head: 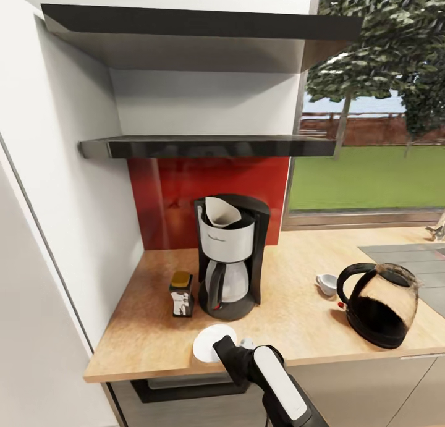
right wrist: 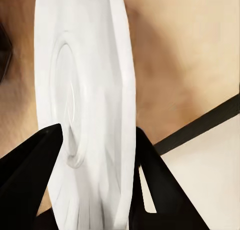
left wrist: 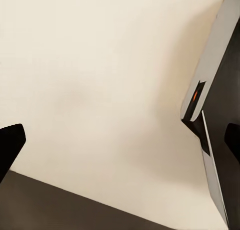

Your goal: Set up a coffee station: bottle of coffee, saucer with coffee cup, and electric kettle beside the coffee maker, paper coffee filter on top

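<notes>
Nearest the head camera, the right gripper [head: 230, 346] clamps the saucer [head: 210, 342] by its edge over the kitchen countertop [head: 296, 316], just in front of the coffee maker [head: 230, 257]; it should be laid flat there, clear of the bottle of coffee [head: 182, 294], leaving room for the coffee cup [head: 326, 283]. Left wrist view: dark fingertips [left wrist: 10, 147] stand wide apart on nothing, before what may be a pale wall. Right wrist view: both black fingers [right wrist: 30, 175] pinch the saucer [right wrist: 85, 105] on edge, so level it before releasing.
</notes>
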Robot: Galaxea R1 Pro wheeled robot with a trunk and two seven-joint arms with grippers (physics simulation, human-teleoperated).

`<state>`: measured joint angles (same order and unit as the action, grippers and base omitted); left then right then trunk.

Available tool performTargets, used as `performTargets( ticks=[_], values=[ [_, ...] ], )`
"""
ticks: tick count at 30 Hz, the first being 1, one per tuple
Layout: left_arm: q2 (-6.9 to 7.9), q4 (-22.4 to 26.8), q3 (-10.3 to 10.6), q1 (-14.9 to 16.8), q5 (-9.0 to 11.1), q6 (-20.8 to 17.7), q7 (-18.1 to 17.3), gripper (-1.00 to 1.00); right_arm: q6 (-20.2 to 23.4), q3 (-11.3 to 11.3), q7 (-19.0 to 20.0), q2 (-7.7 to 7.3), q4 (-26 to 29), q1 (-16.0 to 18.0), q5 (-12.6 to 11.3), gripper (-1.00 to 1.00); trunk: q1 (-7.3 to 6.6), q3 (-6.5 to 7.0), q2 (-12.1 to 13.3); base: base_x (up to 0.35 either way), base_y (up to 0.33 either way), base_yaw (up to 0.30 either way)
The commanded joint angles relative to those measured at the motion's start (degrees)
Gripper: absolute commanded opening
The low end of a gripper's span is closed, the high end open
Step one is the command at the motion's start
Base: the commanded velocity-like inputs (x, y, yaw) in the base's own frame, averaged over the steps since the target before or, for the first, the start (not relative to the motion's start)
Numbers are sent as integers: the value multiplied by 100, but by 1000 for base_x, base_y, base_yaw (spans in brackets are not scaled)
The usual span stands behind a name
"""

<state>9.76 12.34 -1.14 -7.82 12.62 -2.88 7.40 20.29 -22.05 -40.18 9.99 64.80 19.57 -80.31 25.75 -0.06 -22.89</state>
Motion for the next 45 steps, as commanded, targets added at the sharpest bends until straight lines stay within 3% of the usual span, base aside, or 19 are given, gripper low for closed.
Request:
performTargets(
  ticks=[1,45],
  values=[
    [-7,23,-9,-11,38,-29,12,100,17,-2,-34,0,4,2,-20,-100,4,-1,-3,33,0,0],
    [4,23,-43,-13,46,-38,95,100,19,-6,-34,0,-21,-2,-27,-100,4,-1,-3,23,66,0]
  ],
)
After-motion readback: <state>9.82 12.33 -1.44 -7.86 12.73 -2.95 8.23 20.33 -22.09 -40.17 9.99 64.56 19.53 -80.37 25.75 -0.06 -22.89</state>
